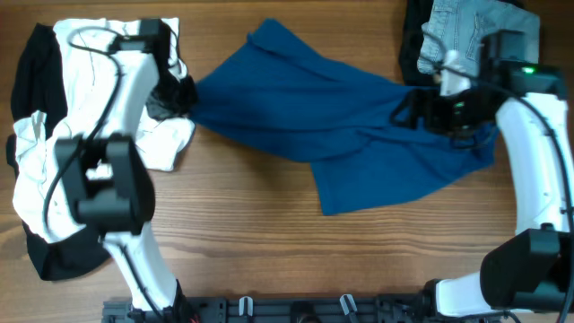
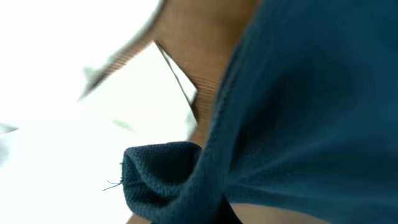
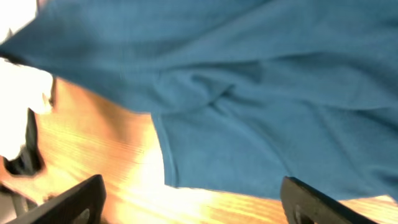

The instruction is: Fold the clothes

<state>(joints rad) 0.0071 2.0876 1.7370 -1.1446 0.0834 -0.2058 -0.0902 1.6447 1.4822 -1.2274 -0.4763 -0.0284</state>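
The blue cloth (image 1: 305, 108) lies in the middle of the brown worktop (image 1: 251, 242). It is spread out but bumpy, with lots of folds and wrinkles. A pile of white clothes (image 1: 54, 161) sits at the left side, and some jeans (image 1: 457, 31) sit in the far right corner.

The left fingers (image 1: 175, 92) are at the left tip of the blue cloth, which is pulled into a point there. In the left wrist view a bunch of blue cloth fills the picture right up close, but the fingers themselves are hidden. I cannot tell if they are closed on it, though it looks that way.

The right fingers (image 3: 81, 202) are wide apart and hold nothing. They hang above the right part of the cloth.

This cloth is soft, thin and light. It will flop, sag and slide on the smooth wood. It will not break. I think it is best to pinch it at a corner or along a hem, one arm at each end, so it can be pulled flat before it is folded.
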